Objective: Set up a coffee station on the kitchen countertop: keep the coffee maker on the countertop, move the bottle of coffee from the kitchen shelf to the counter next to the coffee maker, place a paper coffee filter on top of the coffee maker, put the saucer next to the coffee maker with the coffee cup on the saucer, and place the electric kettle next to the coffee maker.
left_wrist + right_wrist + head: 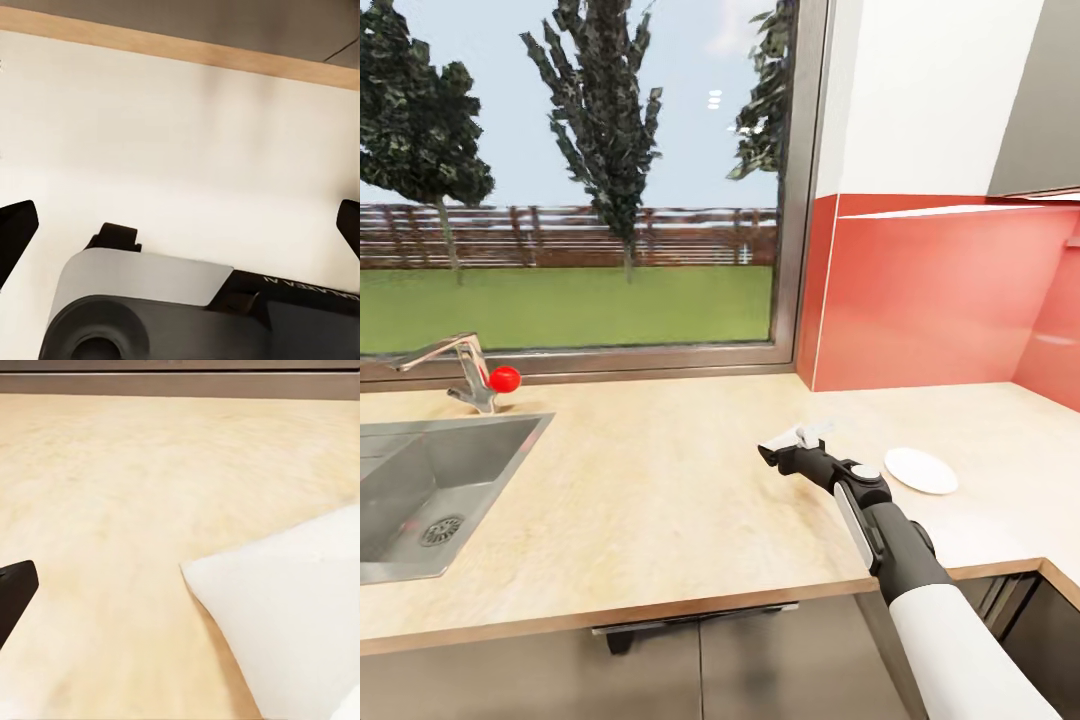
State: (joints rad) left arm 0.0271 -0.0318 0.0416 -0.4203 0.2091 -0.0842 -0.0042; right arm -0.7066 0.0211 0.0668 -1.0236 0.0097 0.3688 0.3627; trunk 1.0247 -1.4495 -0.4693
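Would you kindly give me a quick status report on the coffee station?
Right gripper over the countertop, holding a white paper coffee filter. Left gripper open, empty. Saucer on the counter beside the right arm, no cup on it. Nothing obstructing.

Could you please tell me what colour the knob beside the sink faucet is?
The knob is bright red, seen best in the head view.
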